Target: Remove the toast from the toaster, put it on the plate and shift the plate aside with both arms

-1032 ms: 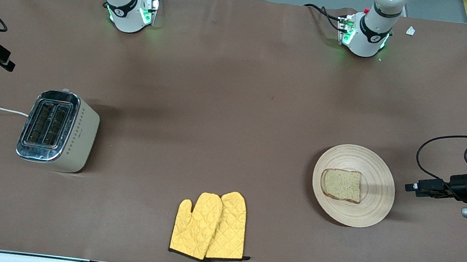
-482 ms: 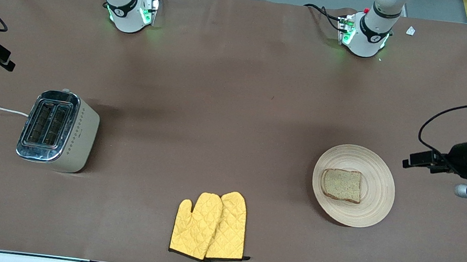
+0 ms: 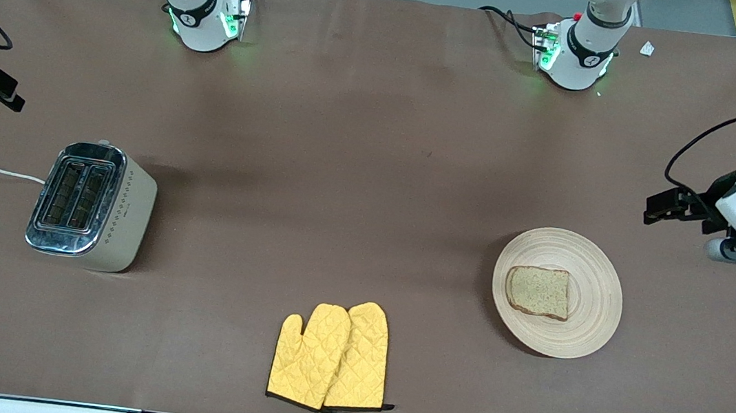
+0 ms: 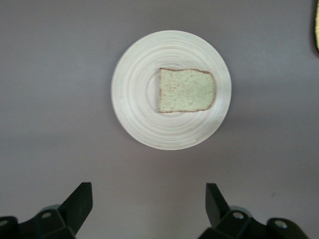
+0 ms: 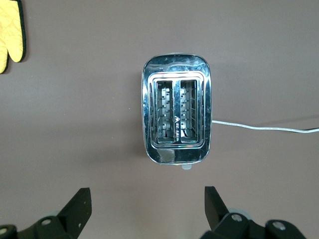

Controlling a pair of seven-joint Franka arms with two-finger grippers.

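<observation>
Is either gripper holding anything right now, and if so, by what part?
Nothing is held. The left gripper is open in the air, the brown bread slice lying on the round wooden plate; the right gripper is open above the chrome-topped toaster.

Left end effector (image 3: 651, 205): moved from beside the plate (image 3: 593, 329), toward the arm bases; now farther from plate, empty, fingers apart.

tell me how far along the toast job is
Done: the toaster slots are empty and the toast lies on the plate. In hand: nothing; the left claw is open above the table near the plate, the right claw open over the toaster. Left: moving away from the plate.
</observation>
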